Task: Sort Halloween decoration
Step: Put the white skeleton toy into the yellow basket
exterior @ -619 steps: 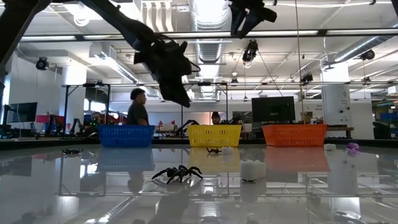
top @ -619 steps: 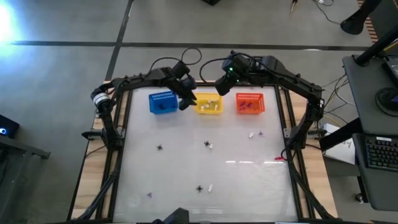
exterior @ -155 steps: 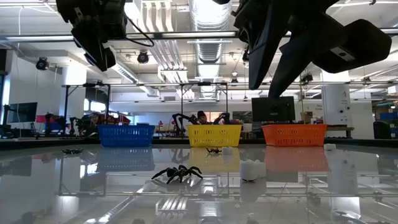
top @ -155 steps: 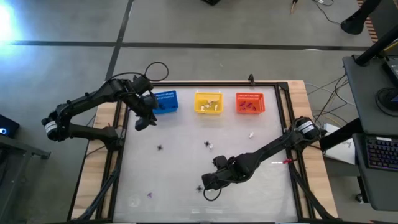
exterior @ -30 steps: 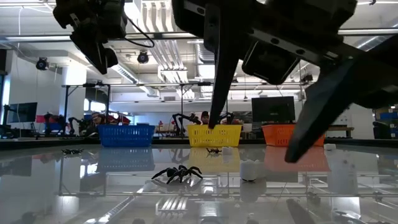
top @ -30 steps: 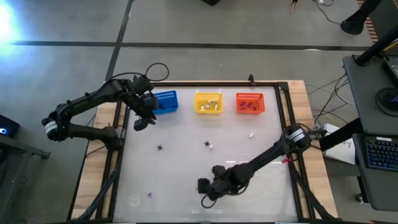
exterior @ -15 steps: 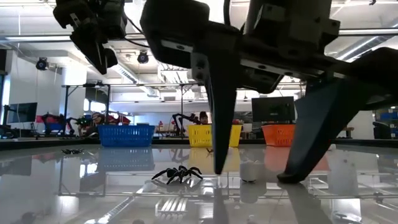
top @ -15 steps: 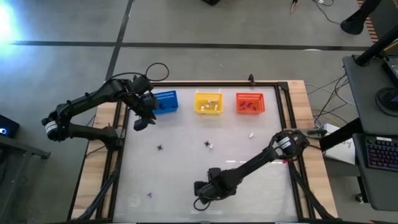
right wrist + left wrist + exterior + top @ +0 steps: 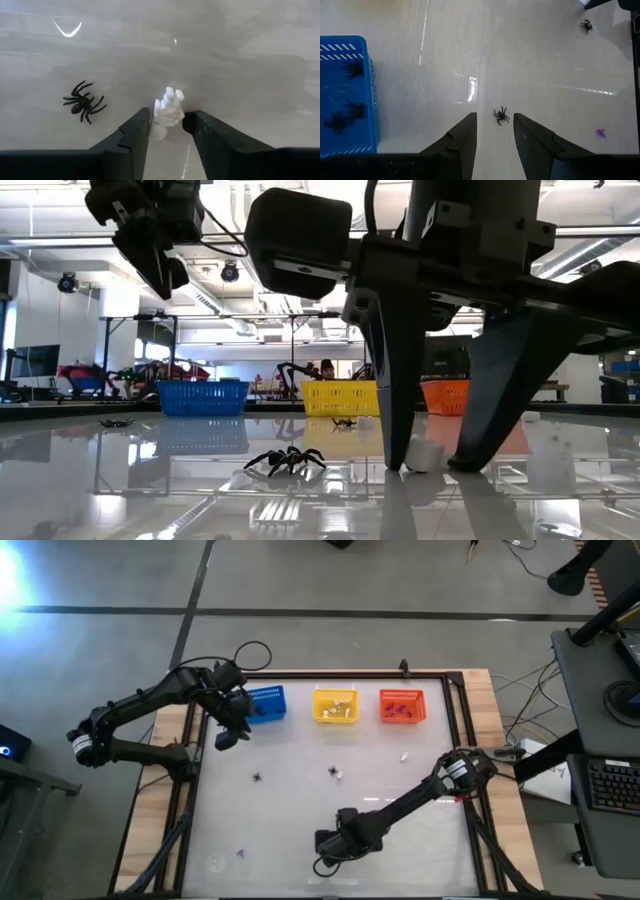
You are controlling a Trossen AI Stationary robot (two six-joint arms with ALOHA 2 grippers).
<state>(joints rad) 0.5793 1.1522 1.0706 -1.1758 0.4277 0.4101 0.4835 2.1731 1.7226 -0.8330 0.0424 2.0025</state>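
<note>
My right gripper (image 9: 330,843) stands fingers-down on the table near its front middle, closing on a tiny whitish piece (image 9: 168,106), which also shows in the low view (image 9: 426,457). A black spider (image 9: 83,101) lies just beside it on the table (image 9: 285,459). My left gripper (image 9: 226,734) hangs open and empty high above the table, next to the blue basket (image 9: 265,703). Another spider (image 9: 501,115) lies on the table far below its fingers. My right gripper has the whitish piece's two sides (image 9: 172,116) between its two fingertips (image 9: 400,450). The fingers come from above, pointing down. The piece rests on the table.
The blue basket holds spiders (image 9: 340,120). The yellow basket (image 9: 335,705) and the orange basket (image 9: 402,705) stand in a row with it at the far edge. Loose pieces lie at mid-table (image 9: 336,772), at the right (image 9: 404,755) and at the near left (image 9: 240,853).
My right gripper has come down to the table over the whitish piece and its fingers are drawing together around it. The piece has slid a little toward the table's right.
</note>
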